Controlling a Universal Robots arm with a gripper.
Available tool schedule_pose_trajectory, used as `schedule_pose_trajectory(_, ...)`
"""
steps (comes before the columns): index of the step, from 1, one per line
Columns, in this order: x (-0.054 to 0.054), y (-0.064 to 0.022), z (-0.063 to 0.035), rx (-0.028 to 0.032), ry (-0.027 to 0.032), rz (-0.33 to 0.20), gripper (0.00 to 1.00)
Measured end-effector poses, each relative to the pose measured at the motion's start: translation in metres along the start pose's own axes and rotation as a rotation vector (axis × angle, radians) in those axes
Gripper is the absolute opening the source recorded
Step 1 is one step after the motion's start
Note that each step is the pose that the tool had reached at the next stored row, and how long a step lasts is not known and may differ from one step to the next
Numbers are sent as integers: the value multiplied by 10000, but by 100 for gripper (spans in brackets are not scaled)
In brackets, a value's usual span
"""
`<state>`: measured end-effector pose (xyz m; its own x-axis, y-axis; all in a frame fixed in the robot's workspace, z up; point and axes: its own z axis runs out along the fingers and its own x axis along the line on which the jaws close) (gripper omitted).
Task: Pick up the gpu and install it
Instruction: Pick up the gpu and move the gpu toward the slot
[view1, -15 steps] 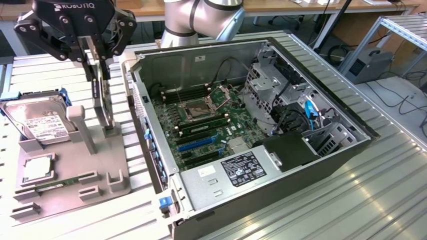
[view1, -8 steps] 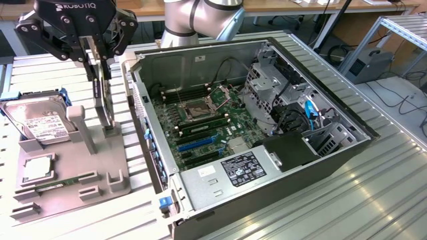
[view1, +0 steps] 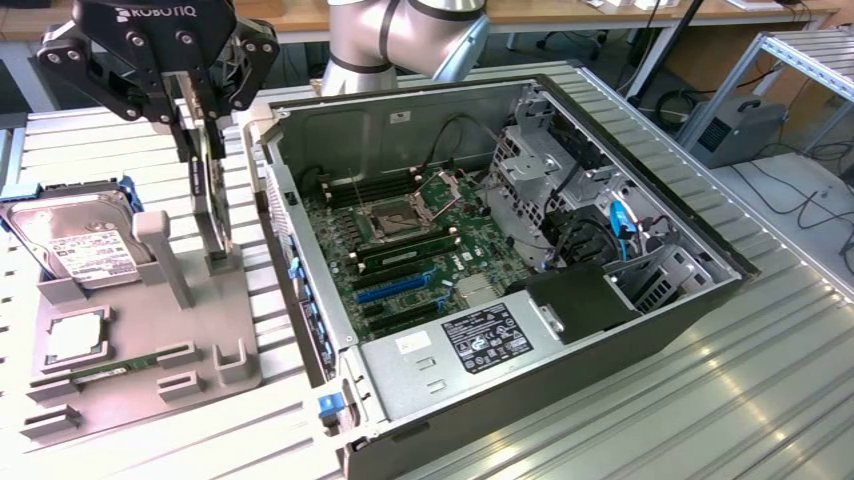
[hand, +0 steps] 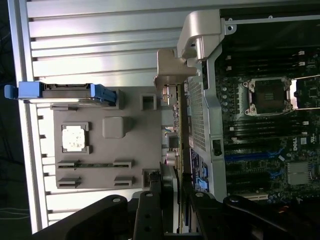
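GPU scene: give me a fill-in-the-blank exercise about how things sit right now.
1. The gripper is closed on the gpu, which stands ___ on its edge above the grey holder.
2. The hard drive leaning in that holder has ___ plastic rails at its ends.
3. The opened computer case lies on the exterior view's ___ of the holder.

Missing words: upright; blue; right.

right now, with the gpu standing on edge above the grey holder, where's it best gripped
Take the gpu by its top long edge, coming straight down from above and pinching across its flat faces. It stands upright and thin in the gripper above the grey holder, lower edge clear of the slots.
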<state>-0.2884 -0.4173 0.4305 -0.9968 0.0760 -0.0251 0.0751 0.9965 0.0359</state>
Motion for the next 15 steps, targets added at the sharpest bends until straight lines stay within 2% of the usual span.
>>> schedule_pose_trajectory(15, -74, 6, 3, 14, -1, 0, 27)
